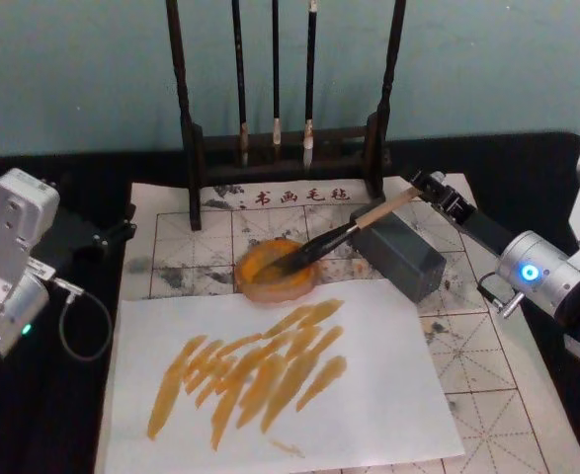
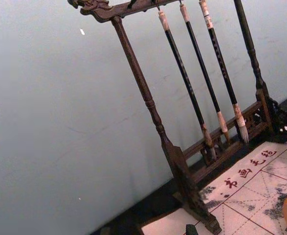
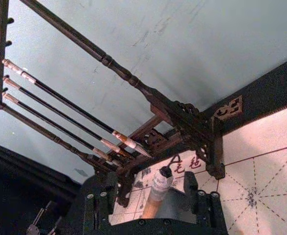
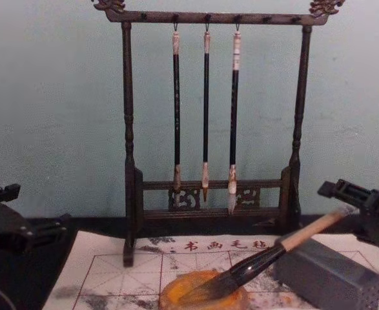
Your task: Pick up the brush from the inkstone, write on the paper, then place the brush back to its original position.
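The brush [image 1: 341, 235] lies slanted, its bristles in the round orange inkstone [image 1: 276, 271] and its handle propped over the grey block [image 1: 404, 254] just beside it. The white sheet [image 1: 369, 395] nearer the robot already bears orange strokes, so this looks like the put-back step. The right gripper [image 1: 430, 186] stands spread at the handle's white end, one finger [image 3: 100, 205] on each side, seemingly not squeezing; drawing straight back should keep the brush undisturbed. The left gripper [image 1: 112, 235] rests beyond the paper [image 1: 487, 365], well apart from the inkstone, open and empty.

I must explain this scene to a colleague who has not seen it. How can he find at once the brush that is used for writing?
Start at the dark wooden rack at the back; three thin brushes hang there. In front lies an orange dish. The brush lies slanted, bristles in the dish, handle across the grey block, its end between the right gripper fingers. It alone is thick, with a light wooden handle.
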